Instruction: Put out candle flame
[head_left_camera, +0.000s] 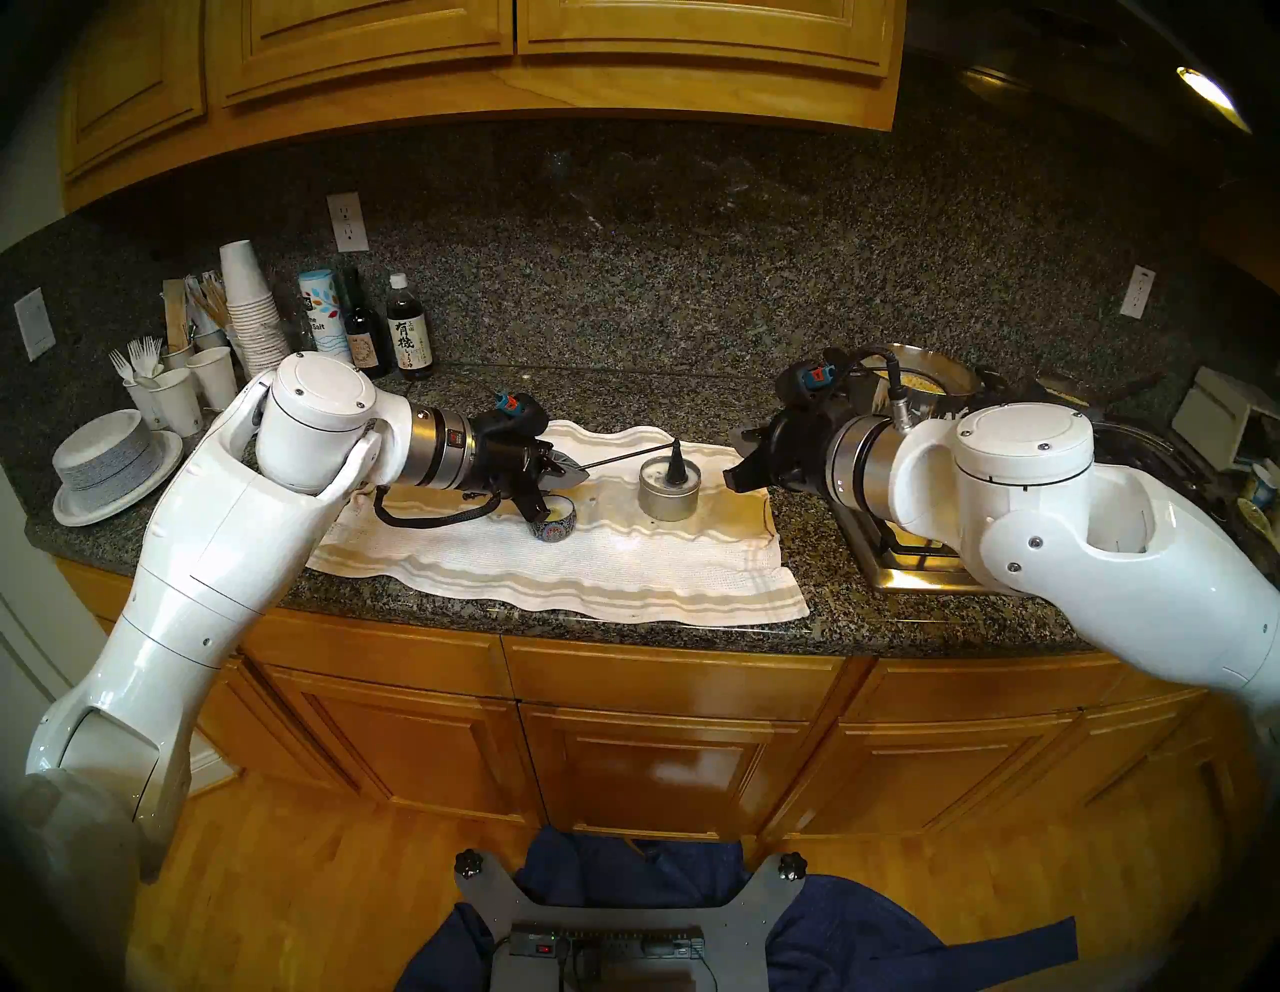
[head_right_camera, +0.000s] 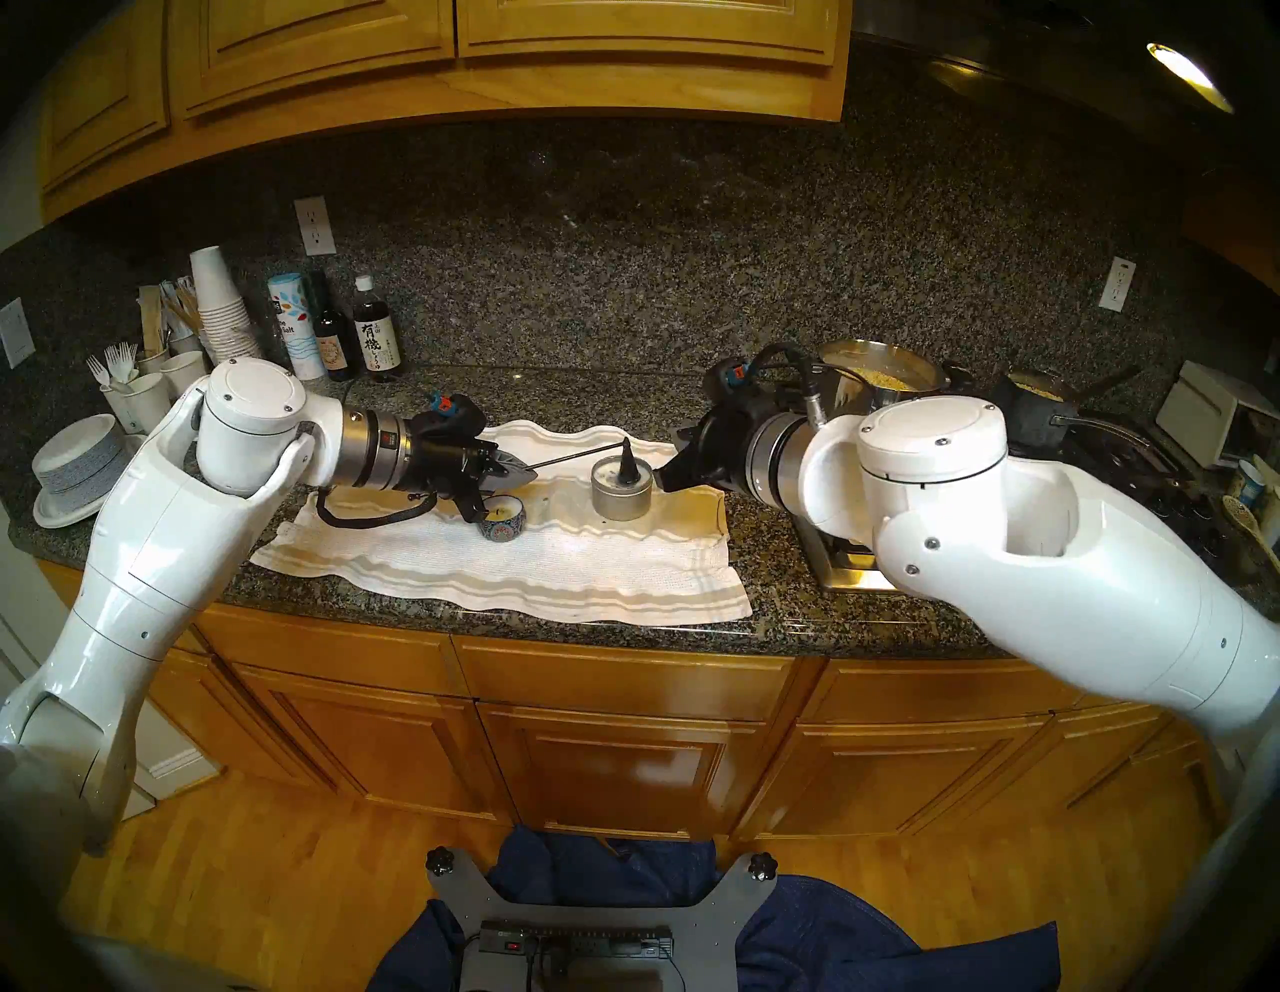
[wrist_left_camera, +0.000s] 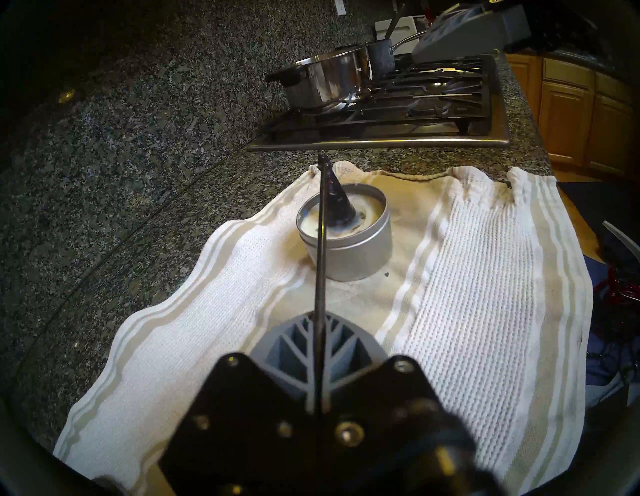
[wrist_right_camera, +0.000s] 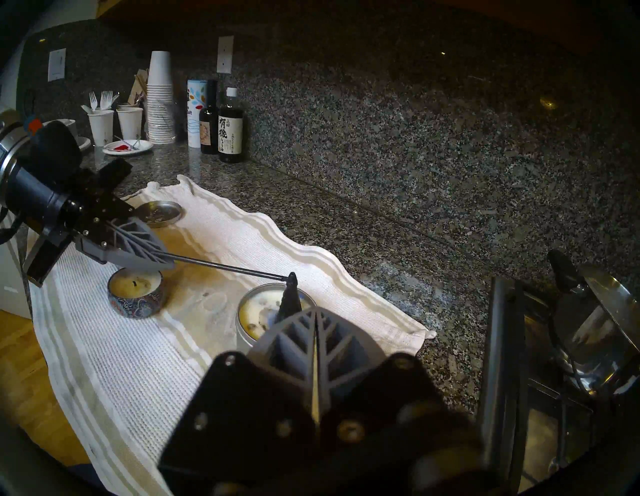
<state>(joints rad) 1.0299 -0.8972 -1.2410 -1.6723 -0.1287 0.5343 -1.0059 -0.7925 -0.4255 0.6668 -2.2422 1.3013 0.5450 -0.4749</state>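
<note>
Left gripper (head_left_camera: 571, 473): closed on the thin rod of the snuffer; held above the towel, left of the tin candle.
Snuffer (head_left_camera: 675, 465): dark metal; the rod runs from the left gripper rightward to a black cone, which is set mouth down on the wax of the tin candle.
Tin candle (head_left_camera: 668, 492): round silver tin with pale wax, placed on the towel at centre right; the wick is covered by the cone and no flame is seen.
Right gripper (head_left_camera: 738, 478): closed, nothing held; poised just right of the tin candle, above the towel's right edge.
Small candle (head_left_camera: 554, 528): patterned blue bowl with yellowish wax and a dark unlit wick, placed on the towel below the left gripper.
Lid (wrist_right_camera: 159, 213): shallow metal disc, laid on the towel's far left part.
Towel (head_left_camera: 589, 575): white with beige stripes, spread on the counter, stained around the tin candle.
Counter (head_left_camera: 900, 616): dark speckled granite.
Pot (head_left_camera: 921, 388): steel, set on the stove at the right, behind the right arm.
Far left: paper cups (head_left_camera: 249, 312), bottles (head_left_camera: 409, 332) and plates (head_left_camera: 104, 457) are grouped against the wall.
</note>
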